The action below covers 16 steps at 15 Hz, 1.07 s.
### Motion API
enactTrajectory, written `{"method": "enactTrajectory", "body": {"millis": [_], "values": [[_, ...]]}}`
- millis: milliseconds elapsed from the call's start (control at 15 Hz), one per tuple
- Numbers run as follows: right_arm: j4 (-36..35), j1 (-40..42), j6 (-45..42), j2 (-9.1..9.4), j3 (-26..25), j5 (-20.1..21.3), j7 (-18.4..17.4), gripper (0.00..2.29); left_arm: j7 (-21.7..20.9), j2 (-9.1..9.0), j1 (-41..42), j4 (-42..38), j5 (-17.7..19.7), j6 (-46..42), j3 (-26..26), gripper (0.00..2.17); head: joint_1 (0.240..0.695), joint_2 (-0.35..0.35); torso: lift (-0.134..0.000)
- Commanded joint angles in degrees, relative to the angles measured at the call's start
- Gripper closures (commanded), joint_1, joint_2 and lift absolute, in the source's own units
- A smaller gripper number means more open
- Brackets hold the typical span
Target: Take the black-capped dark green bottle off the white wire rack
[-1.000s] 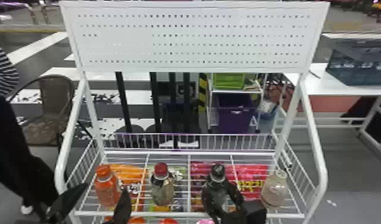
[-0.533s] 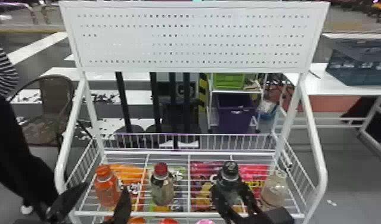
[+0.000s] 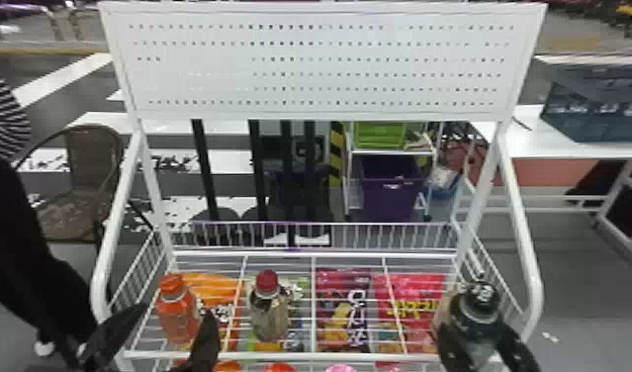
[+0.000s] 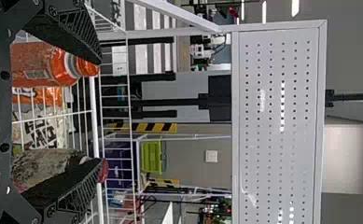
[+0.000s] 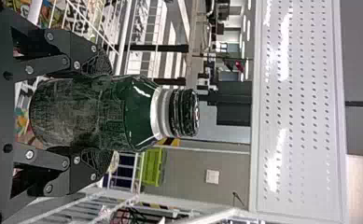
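At the front right of the white wire rack (image 3: 280,355), my right gripper (image 3: 482,341) is shut on the black-capped dark green bottle (image 3: 477,316), which stands upright in front of a pale bottle it partly covers. The right wrist view has the dark green bottle (image 5: 90,112) between both fingers of my right gripper (image 5: 102,113), its black cap beyond them. My left gripper (image 3: 173,326) is parked open at the rack's front left; in the left wrist view, the open left gripper (image 4: 100,116) has an orange bottle and a red-capped bottle near its fingers.
An orange bottle (image 3: 177,314) and a red-capped bottle (image 3: 269,309) stand on the rack. Snack bags (image 3: 343,306) lie beneath the wires. White side rails (image 3: 527,277) flank the shelf, and a perforated panel (image 3: 319,64) rises behind. A person stands at the left.
My right gripper and the dark green bottle have moved right and nearer the camera, from beside the pale bottle to in front of it. The left arm has stayed about where it was.
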Motion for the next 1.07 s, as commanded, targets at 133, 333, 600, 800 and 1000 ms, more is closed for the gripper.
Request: {"method": "enactTrajectory", "body": {"millis": [133, 333, 600, 800, 1000], "values": [[-6.36, 11.08, -8.52, 0.96, -6.39, -1.79, 0.32, 1.41, 0.08, 0.05, -0.48, -0.06, -0.02, 0.18, 0.00, 0.14, 0.499, 0.000, 0.000], [-7.42, 15.21, -13.79, 2.37, -7.71, -1.79, 0.50, 1.41, -0.09, 0.14, -1.36, -0.06, 0.24, 0.88, -0.27, 0.14, 0.499, 0.000, 0.000], [-7.42, 15.56, -14.32, 2.81, -8.33, -1.79, 0.50, 1.41, -0.27, 0.14, -1.36, 0.20, 0.24, 0.88, -0.44, 0.14, 0.499, 0.000, 0.000], [-7.33, 15.04, -13.44, 2.81, -8.41, -2.67, 1.38, 1.41, -0.27, 0.14, -1.01, -0.15, 0.15, 0.88, -0.53, 0.14, 0.499, 0.000, 0.000], [-7.33, 14.86, -13.09, 2.90, -8.50, -2.93, 1.64, 1.41, -0.27, 0.40, -0.83, -0.85, 0.07, 1.06, -0.44, 0.14, 0.499, 0.000, 0.000]]}}
